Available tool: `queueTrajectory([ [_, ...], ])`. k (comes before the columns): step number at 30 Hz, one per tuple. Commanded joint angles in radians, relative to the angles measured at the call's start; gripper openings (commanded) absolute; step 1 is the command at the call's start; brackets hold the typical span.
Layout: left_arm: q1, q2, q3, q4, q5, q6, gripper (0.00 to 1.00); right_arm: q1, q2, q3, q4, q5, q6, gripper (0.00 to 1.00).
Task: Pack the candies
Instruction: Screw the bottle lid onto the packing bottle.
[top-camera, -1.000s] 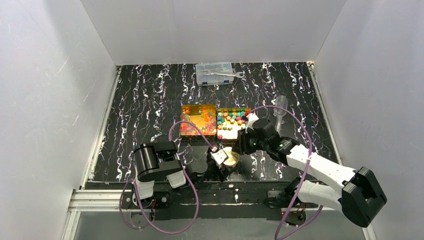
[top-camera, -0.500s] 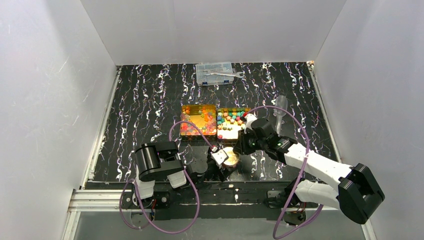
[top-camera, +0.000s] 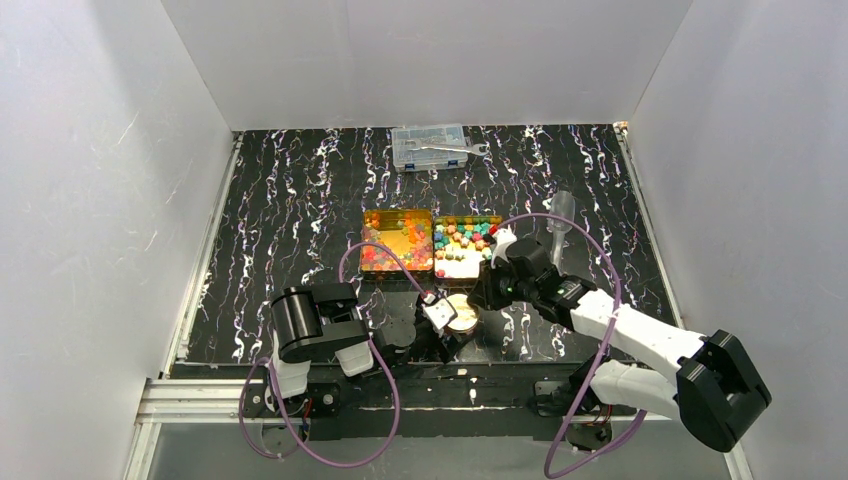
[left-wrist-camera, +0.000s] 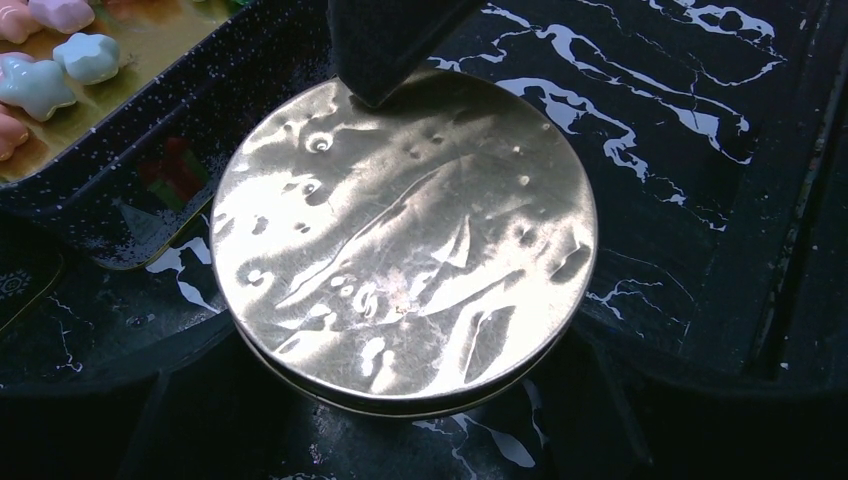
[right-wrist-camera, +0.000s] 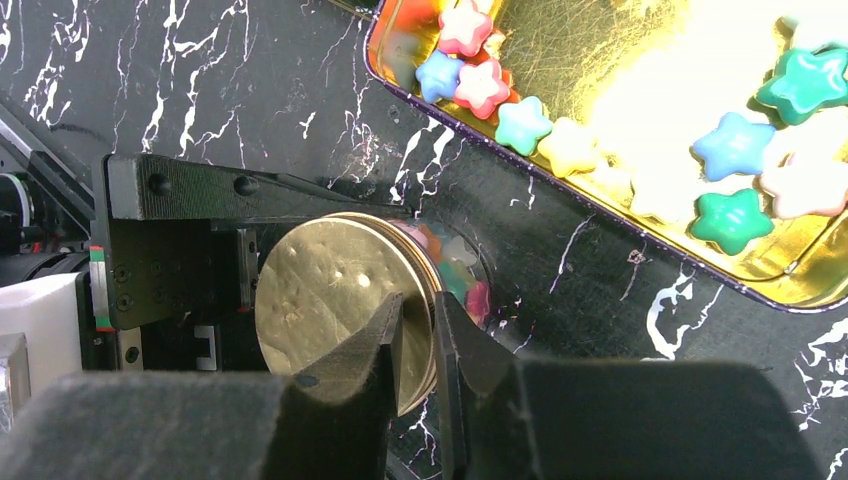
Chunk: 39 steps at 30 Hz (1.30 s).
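Right gripper (right-wrist-camera: 418, 308), seemingly snug on lid (right-wrist-camera: 320, 290)

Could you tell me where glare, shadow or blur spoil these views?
Right wrist: glare whitens the gold tray floor and washes out some star candies; the right gripper is near and soft. Left wrist: bright reflections streak the round gold lid; the foreground is nearly black. Top external: even light, candies too small to resolve.
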Motion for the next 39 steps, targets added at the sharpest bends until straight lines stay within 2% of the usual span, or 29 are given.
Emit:
queueTrajectory([
  [1,0.000,0.029,0.016,-0.056,-0.008,-0.037,0.28,0.011,-0.031,-0.048,-0.052,-0.056,0.008,0.22],
  [12,0.000,0.033,0.020,-0.060,-0.072,-0.043,0.28,0.066,-0.157,-0.131,-0.097,-0.031,0.097,0.18],
  [27,0.000,0.019,0.000,-0.099,-0.166,-0.063,0.26,0.323,-0.263,-0.203,-0.119,0.151,0.328,0.17],
  [39,0.000,-0.042,-0.024,-0.178,-0.166,-0.062,0.24,0.468,-0.310,-0.148,-0.200,0.290,0.422,0.17],
])
